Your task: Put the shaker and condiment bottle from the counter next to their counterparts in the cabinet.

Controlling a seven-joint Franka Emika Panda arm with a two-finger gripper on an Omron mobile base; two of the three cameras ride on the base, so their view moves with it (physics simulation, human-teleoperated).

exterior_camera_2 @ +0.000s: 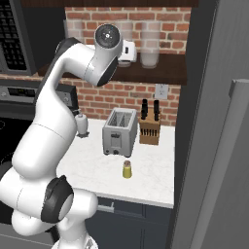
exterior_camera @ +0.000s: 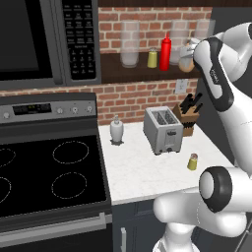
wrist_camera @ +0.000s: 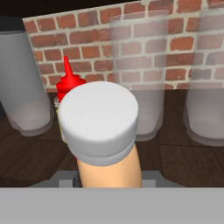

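High at the cabinet, a dark wooden open shelf backed by red brick: fingers closed narrow around the neck of the condiment bottle, held upright just above the boards. Pale grey cap broad and rounded, body smooth orange-tan beneath it. Directly beyond, partly hidden by the cap, the red squeeze bottle with its pointed nozzle; beside that one, in the left base view, the pale yellow-green shaker. Tall clear glass jars flanking left, centre and right, glossy and likely fragile.

Judged step: setting down next to the counterpart. Best done by lowering straight and slowly until the base meets the wood, keeping the bottle vertical, staying clear of the jars, releasing only once settled, then backing out without brushing the red nozzle.

Down on the white marbled tabletop, the small yellow-olive shaker not yet moved, standing in front of the metal toaster and near the knife block.
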